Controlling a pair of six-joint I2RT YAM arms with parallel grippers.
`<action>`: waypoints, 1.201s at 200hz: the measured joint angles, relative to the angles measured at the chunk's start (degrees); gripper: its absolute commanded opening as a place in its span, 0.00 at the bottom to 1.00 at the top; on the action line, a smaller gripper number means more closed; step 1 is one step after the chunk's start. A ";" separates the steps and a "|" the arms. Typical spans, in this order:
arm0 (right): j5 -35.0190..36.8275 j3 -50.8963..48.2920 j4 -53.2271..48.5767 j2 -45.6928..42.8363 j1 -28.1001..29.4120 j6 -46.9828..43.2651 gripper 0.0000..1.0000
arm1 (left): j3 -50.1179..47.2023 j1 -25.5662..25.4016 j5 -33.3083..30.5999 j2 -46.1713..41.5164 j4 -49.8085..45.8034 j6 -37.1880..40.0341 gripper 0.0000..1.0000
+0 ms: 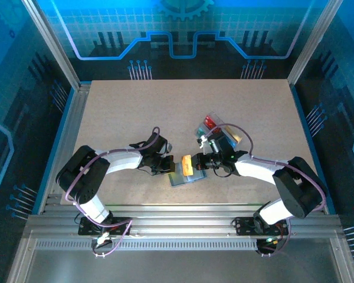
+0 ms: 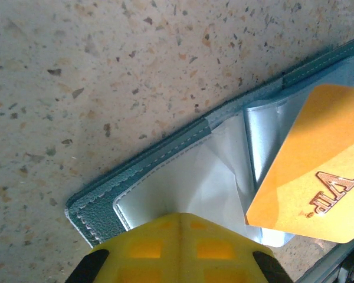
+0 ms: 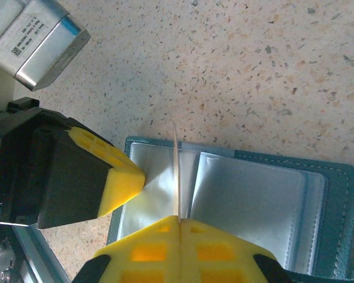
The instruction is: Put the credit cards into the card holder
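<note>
Your table carries all the action at its near edge. Both sets of jaws meet there over the open card holder. It lies flat directly beneath them with its pale sleeves facing up, which makes sense: spread open like that, it offers its pocket mouths to a card coming in edge-first.

Beyond your right gripper, well apart from the holder, sits the clear tray with the other credit cards. A red one shows on top (teal and yellow ones show beside it).

Your left gripper has its jaws closed together on a clear sleeve of the holder's left page, just beside the right jaws. The film tents up toward the tip, so I judge it is pinched there to make the pocket gape and to stop the holder sliding.

Your right jaws are clamped narrow on the orange card. It stands on edge, its free end reaching out from the tips toward the fold between the pages. Gripping one end leaves the other free to enter. I can't tell whether it has caught a pocket yet. The next move probably calls for a gentle push along the card's own plane.
</note>
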 measured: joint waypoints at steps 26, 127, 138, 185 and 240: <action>-0.24 0.00 0.13 0.22 0.00 0.00 0.00 | 0.00 0.00 0.00 0.00 0.00 0.00 0.00; -6.71 -2.21 4.70 3.23 -1.18 4.17 0.00 | 0.00 0.00 -0.02 0.00 -0.11 0.00 0.00; -7.56 -2.54 4.98 3.61 -1.62 5.07 0.00 | -0.07 0.00 -0.02 0.00 -0.09 0.00 0.00; -9.90 -2.62 4.42 6.95 -2.25 6.62 0.00 | -0.17 0.00 -0.02 0.00 -0.09 0.00 0.00; -11.17 -2.12 2.49 8.11 -2.25 6.43 0.00 | -0.37 0.00 -0.02 0.00 0.13 0.00 0.00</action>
